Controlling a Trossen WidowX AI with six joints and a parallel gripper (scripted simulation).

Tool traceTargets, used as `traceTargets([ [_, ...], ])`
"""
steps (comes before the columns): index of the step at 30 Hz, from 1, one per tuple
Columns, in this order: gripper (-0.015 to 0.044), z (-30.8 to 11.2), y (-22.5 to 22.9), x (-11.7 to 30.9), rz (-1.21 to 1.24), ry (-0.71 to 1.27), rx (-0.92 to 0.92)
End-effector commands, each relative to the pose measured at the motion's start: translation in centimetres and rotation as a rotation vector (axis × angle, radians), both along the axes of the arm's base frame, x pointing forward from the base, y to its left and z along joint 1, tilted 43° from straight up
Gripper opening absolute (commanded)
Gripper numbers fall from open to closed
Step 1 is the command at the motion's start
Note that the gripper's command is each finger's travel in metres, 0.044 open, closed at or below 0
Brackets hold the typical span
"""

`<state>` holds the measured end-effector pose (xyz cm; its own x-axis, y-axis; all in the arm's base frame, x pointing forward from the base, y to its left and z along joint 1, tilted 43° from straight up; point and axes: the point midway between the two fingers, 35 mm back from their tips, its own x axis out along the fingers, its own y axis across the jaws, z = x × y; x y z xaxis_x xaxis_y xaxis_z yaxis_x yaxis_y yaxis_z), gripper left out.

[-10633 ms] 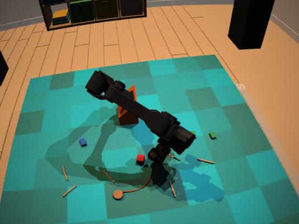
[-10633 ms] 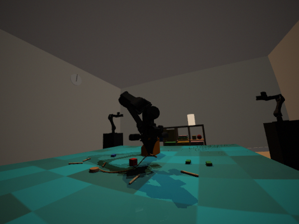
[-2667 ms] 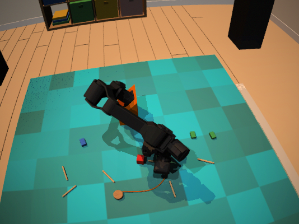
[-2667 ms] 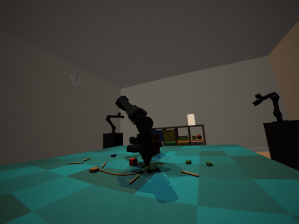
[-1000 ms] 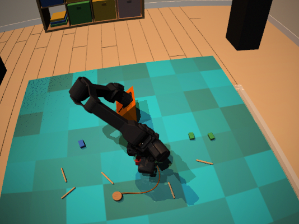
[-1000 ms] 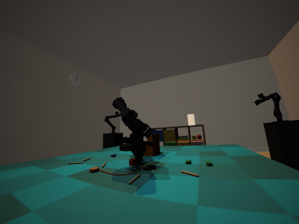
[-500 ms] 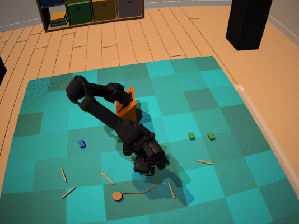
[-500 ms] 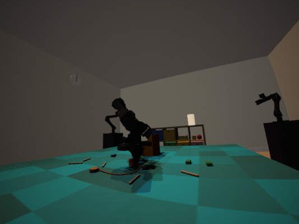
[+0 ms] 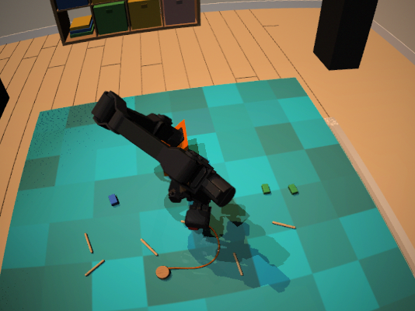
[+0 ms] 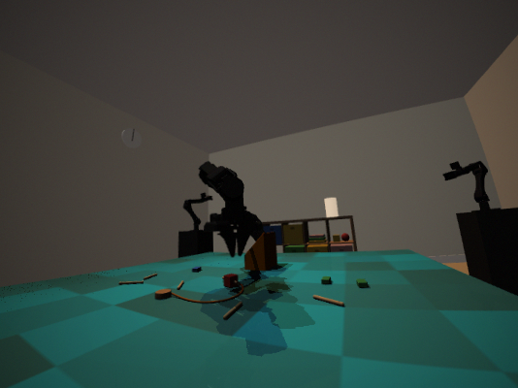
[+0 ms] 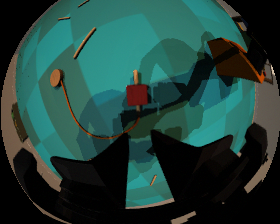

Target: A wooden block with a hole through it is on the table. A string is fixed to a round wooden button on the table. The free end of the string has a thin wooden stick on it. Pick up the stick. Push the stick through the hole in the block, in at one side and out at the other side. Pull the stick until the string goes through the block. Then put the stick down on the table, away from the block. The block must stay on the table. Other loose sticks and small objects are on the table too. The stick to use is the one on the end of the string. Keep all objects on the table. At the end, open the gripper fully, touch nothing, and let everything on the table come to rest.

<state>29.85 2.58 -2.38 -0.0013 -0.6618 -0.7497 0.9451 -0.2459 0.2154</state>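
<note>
The small red block (image 9: 193,228) (image 10: 230,280) (image 11: 137,95) rests on the table. The string's stick (image 11: 136,77) (image 9: 183,221) pokes out at its far side, and a short piece shows in line at its near side in the wrist view. The hole is hidden. The brown string (image 9: 218,246) (image 10: 209,302) (image 11: 105,137) curves from the near side to the round wooden button (image 9: 162,272) (image 10: 163,294) (image 11: 56,78). My gripper (image 10: 236,255) (image 11: 139,135) hangs above the table near the block, partly open and empty; its tips are hidden in the top view.
An orange wedge-shaped block (image 9: 184,135) (image 10: 268,251) (image 11: 230,68) stands behind the arm. Several loose sticks lie around, one (image 9: 238,263) right of the string, another (image 9: 149,247) above the button. A blue piece (image 9: 113,200) lies left, two green pieces (image 9: 266,189) (image 9: 293,189) right.
</note>
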Motion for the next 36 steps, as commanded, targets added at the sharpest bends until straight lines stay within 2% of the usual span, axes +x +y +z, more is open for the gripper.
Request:
traceTargets([
  [1, 0.0121, 0.8, 0.3, -0.2, -0.017, 0.004, 0.000],
  [3, 0.0121, 0.4, 0.3, 0.1, 0.013, 0.006, 0.001],
  [5, 0.0121, 0.5, 0.1, 0.0, 0.106, 0.089, 0.000],
  [24, 0.0121, 2.8, -2.3, -1.2, 1.436, 1.295, 0.002],
  [36, 0.0121, 3.6, -3.3, -1.8, 1.962, 1.777, 0.017],
])
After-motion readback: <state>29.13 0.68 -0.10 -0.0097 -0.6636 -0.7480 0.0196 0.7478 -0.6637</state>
